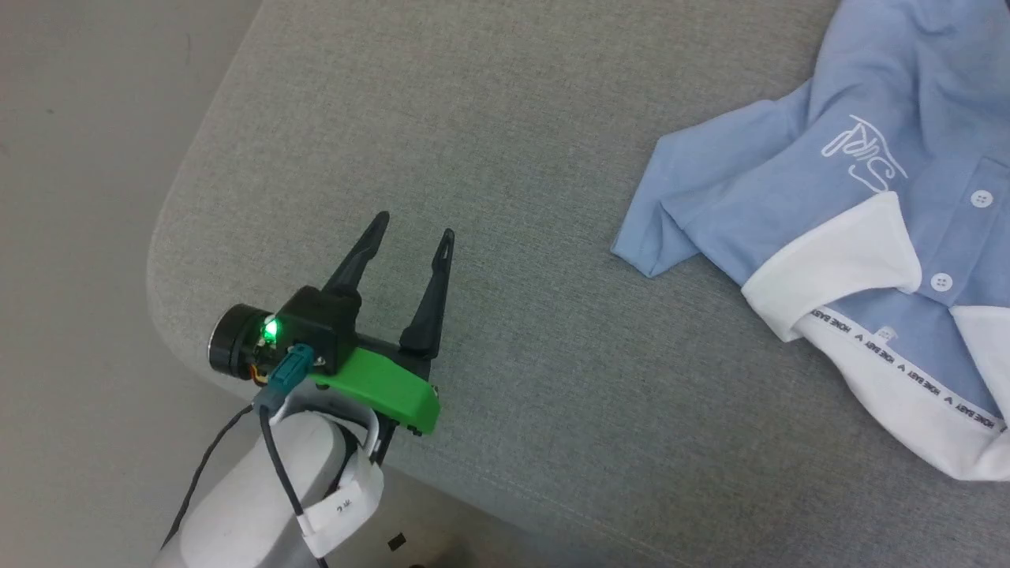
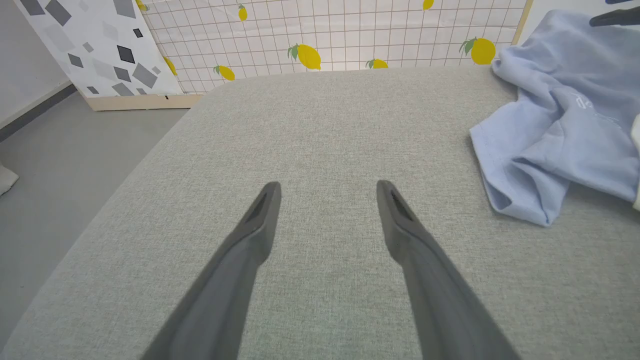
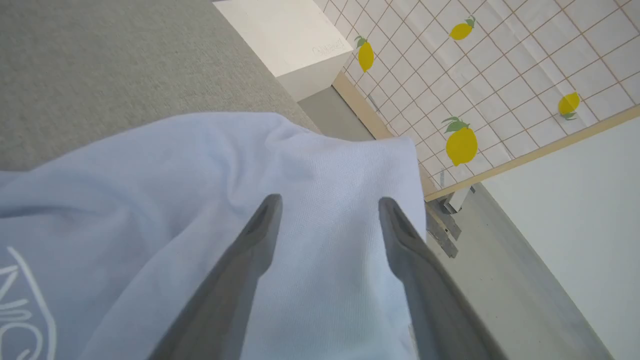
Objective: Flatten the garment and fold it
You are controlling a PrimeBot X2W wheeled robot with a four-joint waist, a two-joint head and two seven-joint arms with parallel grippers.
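We see a grey fabric-covered table point(image 1: 513, 118) with a rounded corner. Beyond the table's far edge stands a white gridded screen printed with lemons point(image 2: 350, 30). Off the table's far left corner stands a white panel with grey diamonds point(image 2: 100, 50). A white box point(image 3: 285, 40) sits just beside the table. Grey floor point(image 1: 79, 237) lies around the table.

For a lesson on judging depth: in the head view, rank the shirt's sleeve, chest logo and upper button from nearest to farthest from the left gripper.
1. Sleeve: the left end of the shirt, nearest the left gripper.
2. Logo: on the chest, farther right.
3. Upper button: on the placket, by the view's right edge.
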